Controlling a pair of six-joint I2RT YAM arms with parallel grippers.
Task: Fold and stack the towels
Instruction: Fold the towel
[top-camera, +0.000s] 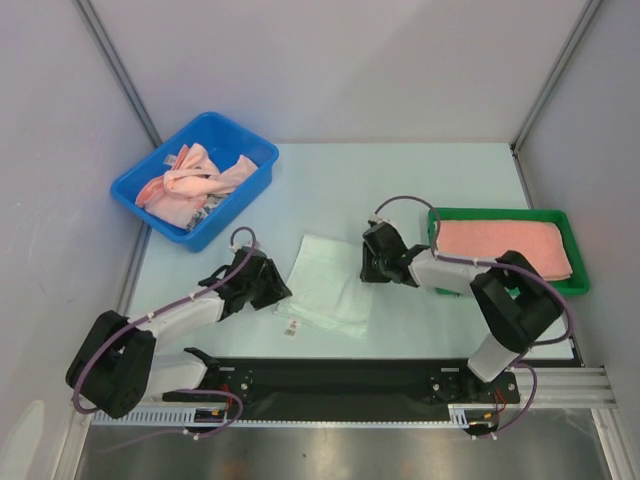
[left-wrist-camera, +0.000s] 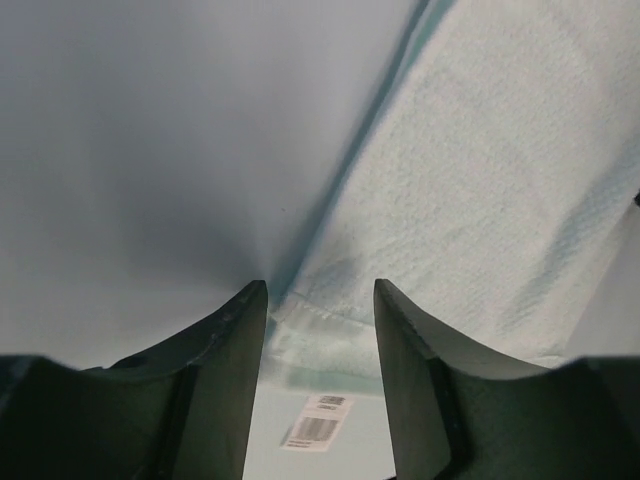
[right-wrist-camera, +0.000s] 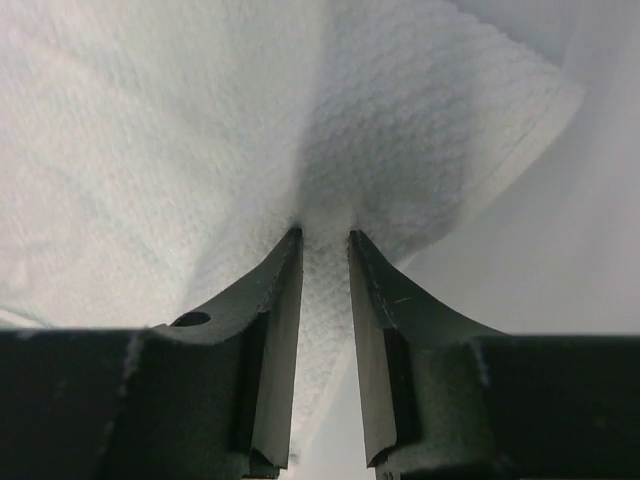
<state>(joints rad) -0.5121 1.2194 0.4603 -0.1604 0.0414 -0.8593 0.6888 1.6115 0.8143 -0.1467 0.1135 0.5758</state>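
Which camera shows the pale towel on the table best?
The top external view: the whole pale towel shows there. The left wrist view catches only part of it; the right wrist view, just bunched cloth up close.

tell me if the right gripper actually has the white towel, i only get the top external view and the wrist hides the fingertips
observer: yes. In the right wrist view the right gripper is almost closed, and a fold of the white towel is pinched up between its fingers.
operator: ok and the left one, got anything yet
observer: no. The left wrist view shows the left gripper open, with the towel's hemmed corner lying flat between its fingers and not clamped.
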